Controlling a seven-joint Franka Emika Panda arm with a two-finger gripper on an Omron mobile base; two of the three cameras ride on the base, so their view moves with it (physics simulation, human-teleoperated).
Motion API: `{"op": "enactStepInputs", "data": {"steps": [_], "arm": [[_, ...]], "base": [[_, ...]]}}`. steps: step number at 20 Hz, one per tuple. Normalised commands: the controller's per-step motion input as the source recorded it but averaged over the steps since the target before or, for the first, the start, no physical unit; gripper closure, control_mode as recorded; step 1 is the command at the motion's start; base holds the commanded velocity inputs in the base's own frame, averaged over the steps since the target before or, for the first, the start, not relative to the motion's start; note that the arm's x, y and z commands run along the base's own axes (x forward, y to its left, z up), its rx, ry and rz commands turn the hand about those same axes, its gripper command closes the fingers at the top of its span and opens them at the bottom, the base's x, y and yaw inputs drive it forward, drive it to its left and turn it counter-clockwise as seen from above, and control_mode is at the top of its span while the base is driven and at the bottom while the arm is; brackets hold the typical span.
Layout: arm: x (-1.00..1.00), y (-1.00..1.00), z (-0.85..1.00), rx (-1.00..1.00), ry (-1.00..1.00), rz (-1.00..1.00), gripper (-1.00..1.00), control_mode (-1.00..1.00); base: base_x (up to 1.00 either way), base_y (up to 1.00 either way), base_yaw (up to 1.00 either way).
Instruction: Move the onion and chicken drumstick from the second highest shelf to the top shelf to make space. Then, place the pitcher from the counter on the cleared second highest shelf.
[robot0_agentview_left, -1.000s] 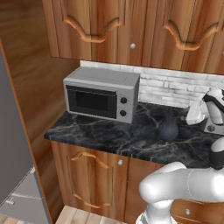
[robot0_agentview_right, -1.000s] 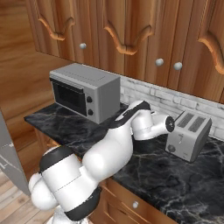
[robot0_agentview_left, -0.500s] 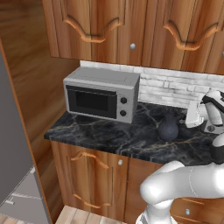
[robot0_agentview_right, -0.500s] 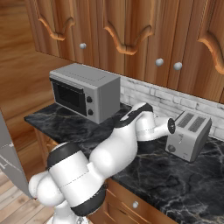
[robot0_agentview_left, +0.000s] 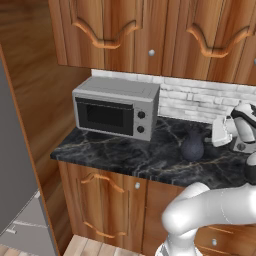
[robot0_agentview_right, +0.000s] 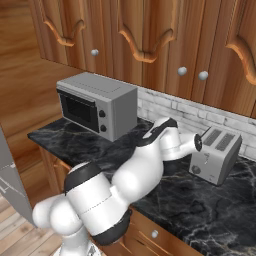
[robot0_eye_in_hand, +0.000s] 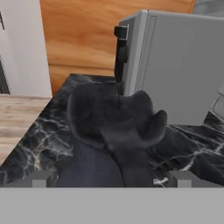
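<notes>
Gripper spread wide, fingertips flanking the pitcher at 12 o'clock; advance squarely over its neck, then pinch below the flared rim

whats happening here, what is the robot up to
A white robot arm is reaching over the black marble counter toward the dark pitcher, which stands to the right of the microwave. In the hand view the claw sits right at the pitcher, a fingertip on either side. The pitcher rests on the counter, not yet lifted. A toaster stands further along.
</notes>
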Motion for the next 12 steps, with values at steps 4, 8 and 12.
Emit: {"op": "enactStepInputs", "data": {"steps": [4, 8, 12], "arm": [[0.04, 0.00, -0.07, 0.00, 0.01, 0.05, -1.00, -1.00], [0.02, 0.01, -0.02, 0.00, 0.02, 0.02, 1.00, -1.00], [0.00, 0.08, 0.00, 0.00, 0.01, 0.01, 1.00, -1.00]], "base": [[0.00, 0.00, 0.00], [0.00, 0.00, 0.00], [0.00, 0.00, 0.00]]}}
